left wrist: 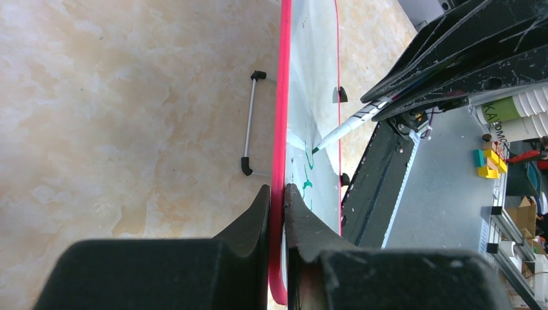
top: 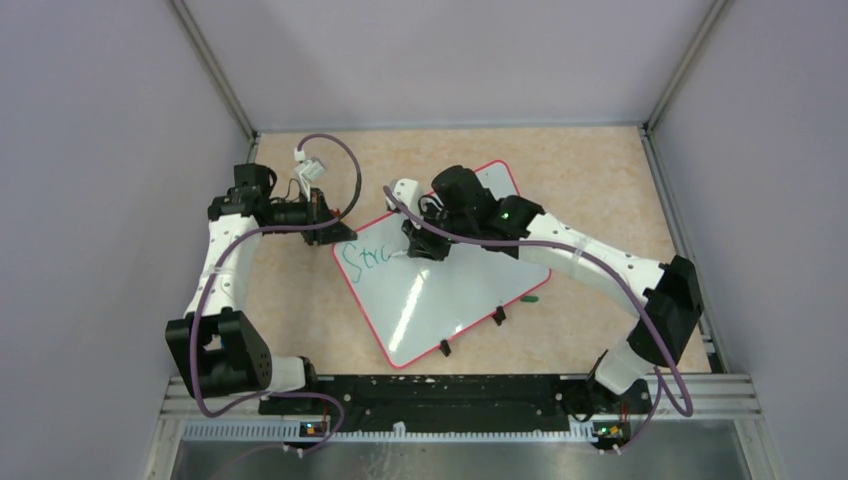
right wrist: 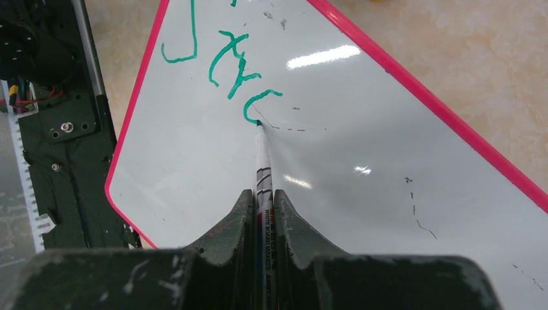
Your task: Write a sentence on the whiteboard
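Observation:
The whiteboard (top: 440, 300) lies tilted on the tan table, white with a red-pink rim. My left gripper (top: 335, 230) is shut on its left rim (left wrist: 282, 97), one finger on either side (left wrist: 278, 194). My right gripper (top: 420, 245) is shut on a white whiteboard marker (right wrist: 262, 161), with the barrel pinched between its jaws (right wrist: 262, 197). The marker's green tip touches the board (right wrist: 362, 142) at the end of the last stroke. The sentence (right wrist: 232, 64) stands as a few green letters, "Str" and a curved stroke (top: 362, 255). The left wrist view shows the marker (left wrist: 342, 126) slanting down to the board.
A green marker cap (top: 530, 298) lies on the table by the board's right edge. Small black clips (top: 498, 316) sit on the board's near edge. A thin metal bar with black ends (left wrist: 249, 123) lies beneath the board. The black base rail (top: 430, 395) runs along the near edge. Grey walls enclose the table.

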